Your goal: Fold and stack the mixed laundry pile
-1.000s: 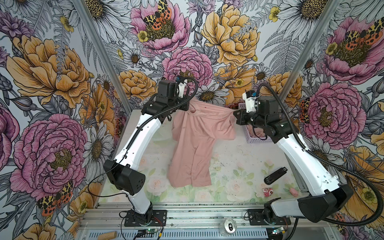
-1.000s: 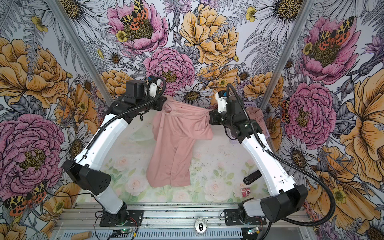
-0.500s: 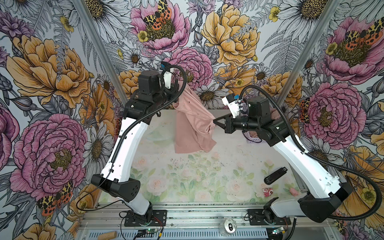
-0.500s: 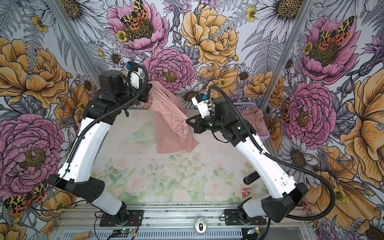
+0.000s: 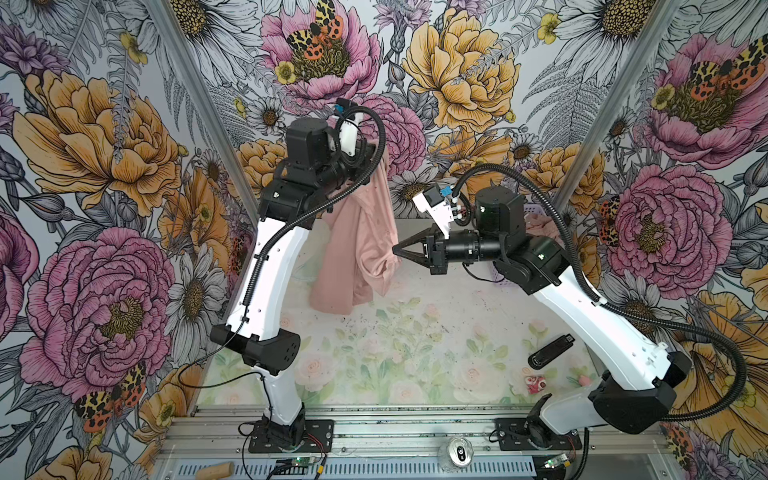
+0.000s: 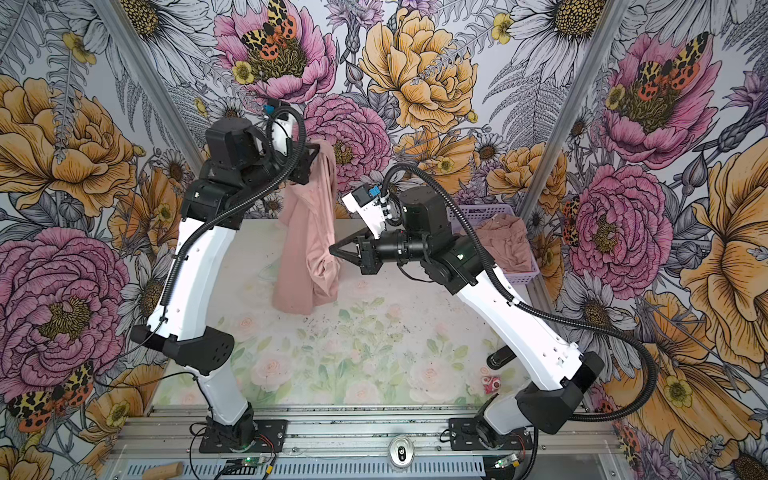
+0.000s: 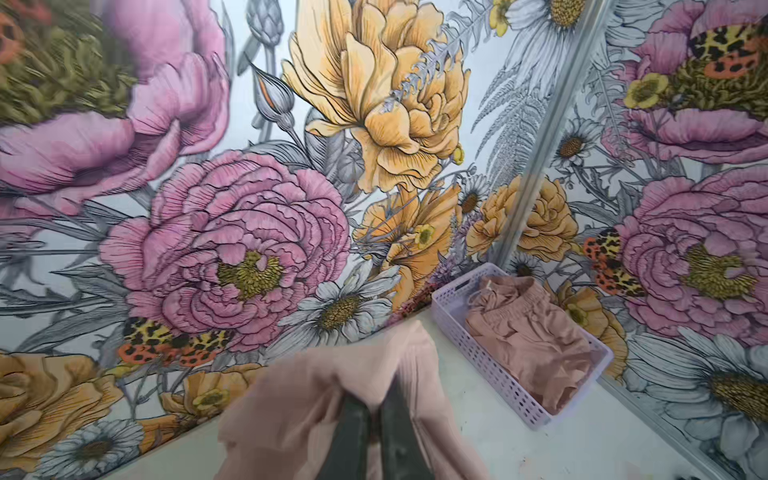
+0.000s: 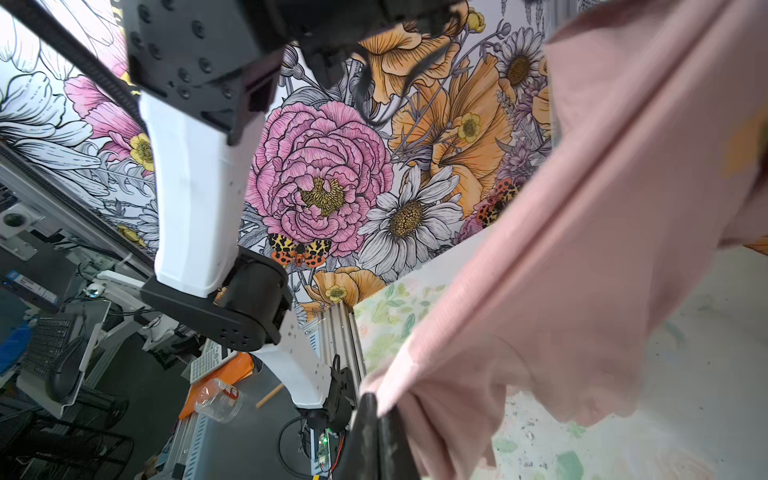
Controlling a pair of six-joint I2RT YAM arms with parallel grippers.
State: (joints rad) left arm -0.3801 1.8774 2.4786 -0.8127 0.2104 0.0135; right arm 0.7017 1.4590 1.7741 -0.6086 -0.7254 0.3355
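A dusty-pink garment (image 5: pixel 357 249) (image 6: pixel 303 257) from the laundry pile hangs bunched over the back of the table, its lower edge touching the surface. My left gripper (image 6: pixel 313 160) (image 7: pixel 376 411) is high near the back wall, shut on the garment's top. My right gripper (image 5: pixel 395 249) (image 6: pixel 331 250) (image 8: pixel 376 411) points left at mid height, shut on a lower side edge of the same garment (image 8: pixel 561 270). Pink shorts (image 6: pixel 507 245) (image 7: pixel 528 332) with a gathered waistband lie in the lavender basket (image 6: pixel 486 212) (image 7: pixel 478 345) at the back right.
The floral table (image 5: pixel 395 353) carries a black oblong object (image 5: pixel 550 351) (image 6: pixel 500 357), a small red-and-white item (image 5: pixel 534 383) and a small pink piece (image 5: pixel 585 379) near its front right. A can (image 5: pixel 458 449) sits on the front rail. Floral walls close in three sides.
The garment was spread between both grippers with its hem lying on the table. My left gripper rose, my right swung left and down, and the cloth now hangs narrow and bunched.
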